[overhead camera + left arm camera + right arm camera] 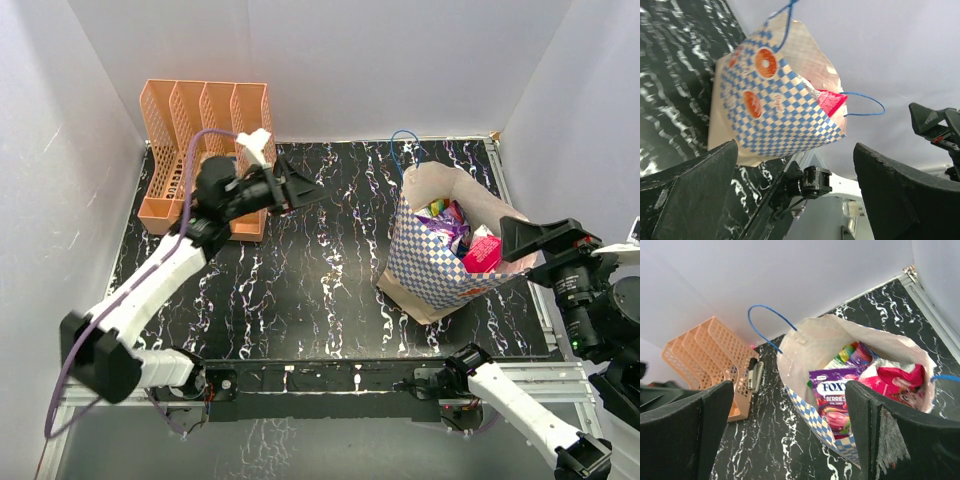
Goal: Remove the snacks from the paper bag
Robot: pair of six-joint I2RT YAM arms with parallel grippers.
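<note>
The blue-and-white checkered paper bag [437,262] stands open at the right of the black marble table, its mouth tilted up and to the right. Inside it lie snacks: a purple FOX'S pouch [832,397], a magenta pouch [897,382] and a green one [842,356]; they also show in the top view [462,236]. My right gripper [545,238] is open and empty, hovering at the bag's right rim. My left gripper [300,190] is open and empty, raised over the table's middle, pointing at the bag [775,95]. The bag also shows in the right wrist view [810,347].
A peach slotted file rack [203,140] stands at the back left, also in the right wrist view [705,352]. White walls enclose the table on three sides. The bag's blue cord handles [404,142] stick up. A metal rail [380,378] runs along the near edge.
</note>
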